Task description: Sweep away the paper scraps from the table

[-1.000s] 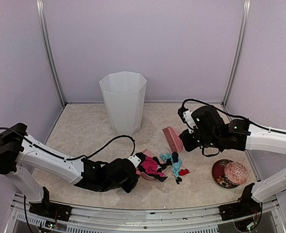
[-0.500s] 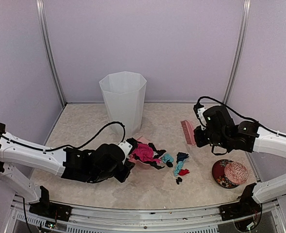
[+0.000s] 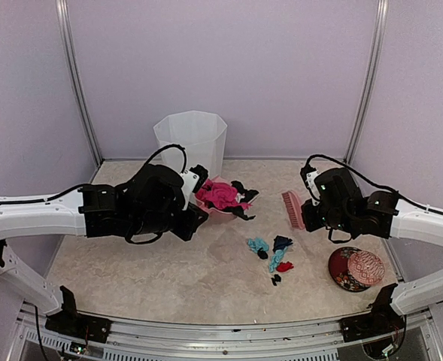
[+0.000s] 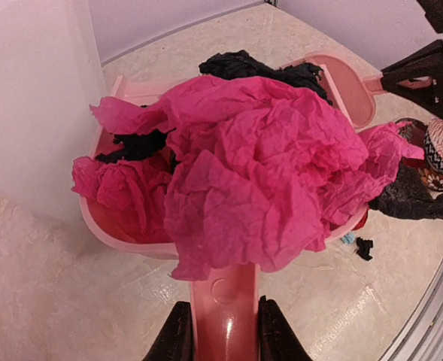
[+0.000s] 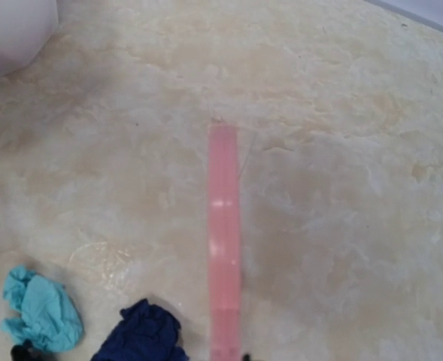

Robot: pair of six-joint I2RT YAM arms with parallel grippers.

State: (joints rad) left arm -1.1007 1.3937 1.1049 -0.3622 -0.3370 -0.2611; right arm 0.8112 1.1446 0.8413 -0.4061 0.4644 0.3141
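The left gripper (image 4: 224, 332) pinched the dustpan (image 4: 131, 242) handle just beside the bin (image 4: 25, 98) wall, and the right gripper (image 3: 309, 214) pinched the brush (image 3: 292, 208) near loose paper scraps (image 3: 259, 244).

No lettering, label, brand or number is readable anywhere on the table (image 3: 131, 263).
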